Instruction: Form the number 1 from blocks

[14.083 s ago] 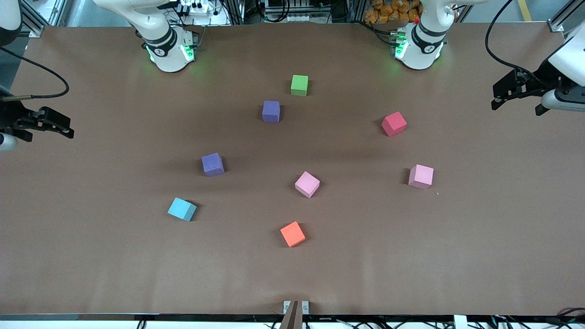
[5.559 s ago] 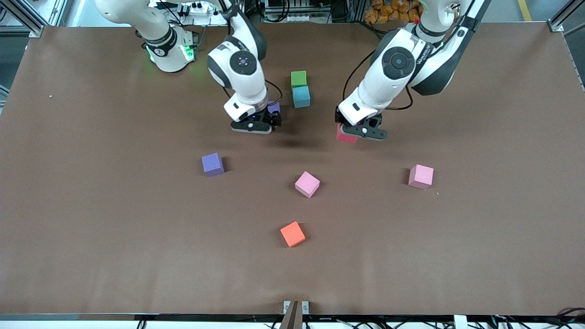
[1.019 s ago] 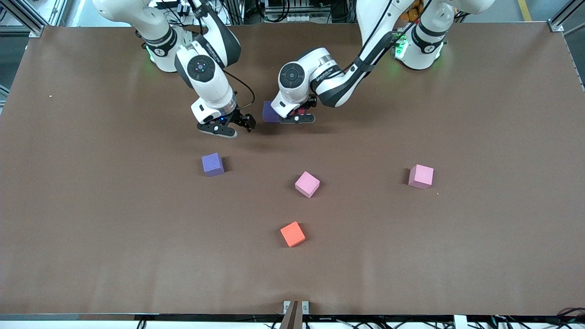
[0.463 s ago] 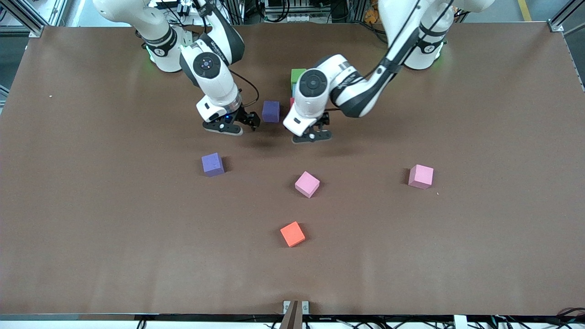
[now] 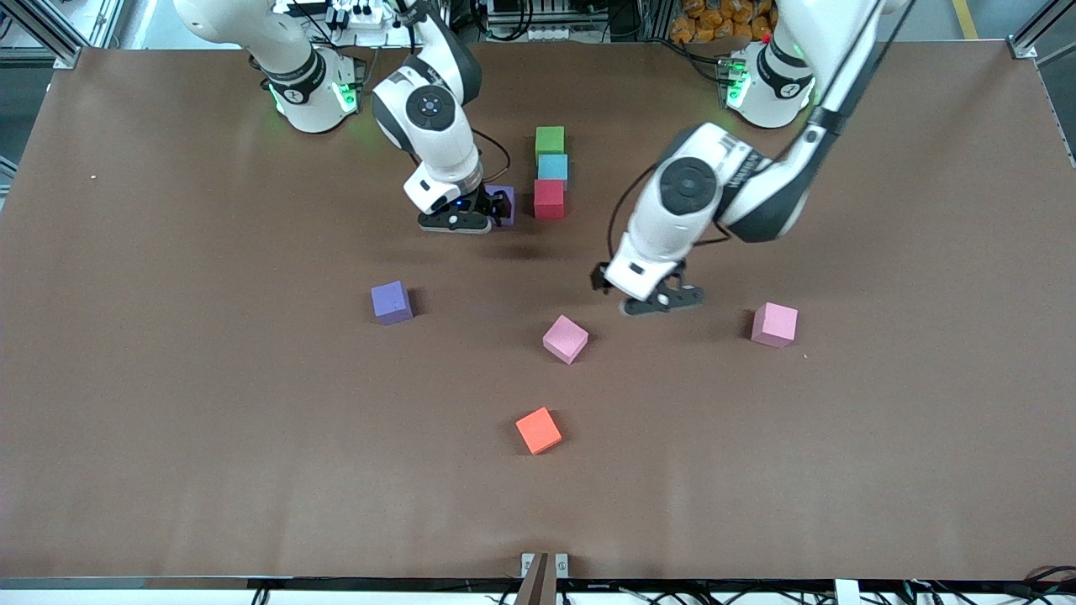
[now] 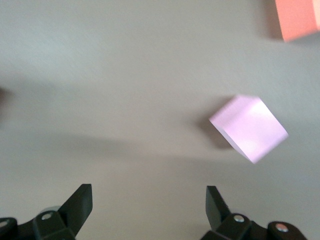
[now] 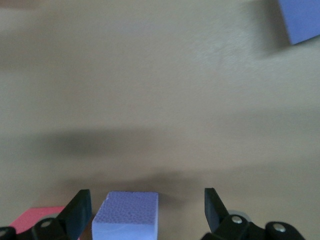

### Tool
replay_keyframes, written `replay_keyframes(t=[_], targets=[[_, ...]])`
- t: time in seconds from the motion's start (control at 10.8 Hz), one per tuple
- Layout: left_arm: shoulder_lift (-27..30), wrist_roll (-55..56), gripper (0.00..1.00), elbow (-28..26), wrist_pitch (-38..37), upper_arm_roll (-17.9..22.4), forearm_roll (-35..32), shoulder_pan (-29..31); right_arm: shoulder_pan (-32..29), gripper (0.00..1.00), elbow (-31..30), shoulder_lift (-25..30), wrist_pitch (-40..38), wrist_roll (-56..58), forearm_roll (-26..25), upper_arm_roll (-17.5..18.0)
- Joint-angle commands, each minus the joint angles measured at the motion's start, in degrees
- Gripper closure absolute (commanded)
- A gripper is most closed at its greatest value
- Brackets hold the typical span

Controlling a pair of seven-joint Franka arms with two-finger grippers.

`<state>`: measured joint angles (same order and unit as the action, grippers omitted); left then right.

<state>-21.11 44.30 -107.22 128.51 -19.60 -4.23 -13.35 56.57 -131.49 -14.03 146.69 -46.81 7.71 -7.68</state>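
Near the arms' bases, three blocks sit in a short row on the brown table [image 5: 168,378]: the green block [image 5: 550,139] closest to the bases, the light blue block [image 5: 552,166] touching it, and the red block [image 5: 549,199] touching that one on the side nearer the front camera. Just beside the red block, toward the right arm's end, a purple block [image 5: 503,204] rests on the table with the right gripper [image 5: 461,220] low over it; its fingers [image 7: 79,210] stand wide apart with that block between them, not pinching it, as the right wrist view shows. The second purple block [image 5: 391,302] lies well apart, nearer the front camera and farther toward the right arm's end.

Over bare table hangs the left gripper [image 5: 651,298], its jaws spread wide and holding nothing. A pink block [image 5: 565,339], turned at an angle, lies near it, slightly nearer the front camera and toward the right arm's end. The other pink block [image 5: 774,324] sits toward the left arm's end of the table, near that gripper too. Closest of all to the front camera is the orange block [image 5: 538,430], alone, roughly in line with the row
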Motion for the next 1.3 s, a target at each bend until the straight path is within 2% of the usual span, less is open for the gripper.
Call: replay_keyframes(t=[0.0,0.19,0.37,0.74,1.02,1.11,1.2], targets=[[1.0,-1.7,0.0,-1.8,-0.4,-0.5,-1.2,4.0,1.6,0.0,1.2,-2.2,1.0,0.0,0.6,-0.2],[-0.5,-2.9,0.0,-2.0,-0.4,1.6,-3.7,4.6,2.3,0.0,1.2,-2.8,1.7,0.0,0.6,-0.2],[-1.0,-7.4,0.0,-1.9,-0.4,2.0,-5.6,6.8,3.6,0.0,1.2,-3.4,1.7,0.0,0.6,-0.2],[-1.0,-24.5,0.0,-1.9,-0.4,2.6,-5.7,12.1,4.9,0.0,0.8,-4.0,1.6,-0.1,0.6,0.0],[-1.0,-35.0,0.0,-1.8,-0.4,5.3,-5.6,13.6,5.9,0.0,0.5,-4.7,1.6,-0.7,0.6,0.1],[-1.0,-36.6,0.0,-1.8,-0.4,6.3,-5.6,13.7,6.0,0.11,0.4,-4.8,1.6,-0.7,0.6,0.1],[-1.0,-36.3,0.0,-1.3,-0.4,6.4,-5.2,13.7,6.0,0.26,0.2,-4.8,1.6,-1.7,0.6,0.2]])
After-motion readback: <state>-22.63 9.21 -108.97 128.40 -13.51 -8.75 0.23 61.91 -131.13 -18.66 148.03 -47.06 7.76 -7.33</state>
